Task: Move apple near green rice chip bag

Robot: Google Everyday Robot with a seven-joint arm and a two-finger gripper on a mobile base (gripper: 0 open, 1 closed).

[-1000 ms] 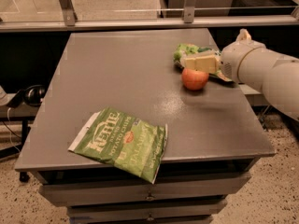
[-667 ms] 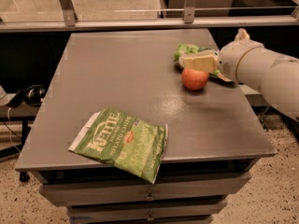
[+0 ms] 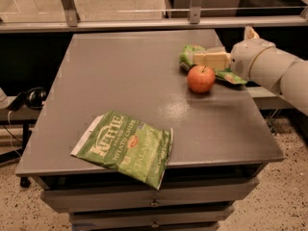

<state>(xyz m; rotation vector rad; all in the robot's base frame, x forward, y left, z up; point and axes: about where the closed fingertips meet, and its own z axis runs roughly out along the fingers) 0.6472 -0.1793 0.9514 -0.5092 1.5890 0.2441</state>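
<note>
The red-orange apple rests on the grey table, right of centre. My gripper reaches in from the right and sits just behind and slightly above the apple, over a small crumpled green chip bag that lies right behind the apple. The gripper hides part of that bag. The apple stands free on the table top, its stem up. A larger flat green Kettle chip bag lies at the table's front left, overhanging the front edge a little.
My white arm crosses the table's right edge. A glass-and-metal rail runs along the back of the table. Drawers sit under the front edge. Black headphones lie on a low shelf at the left.
</note>
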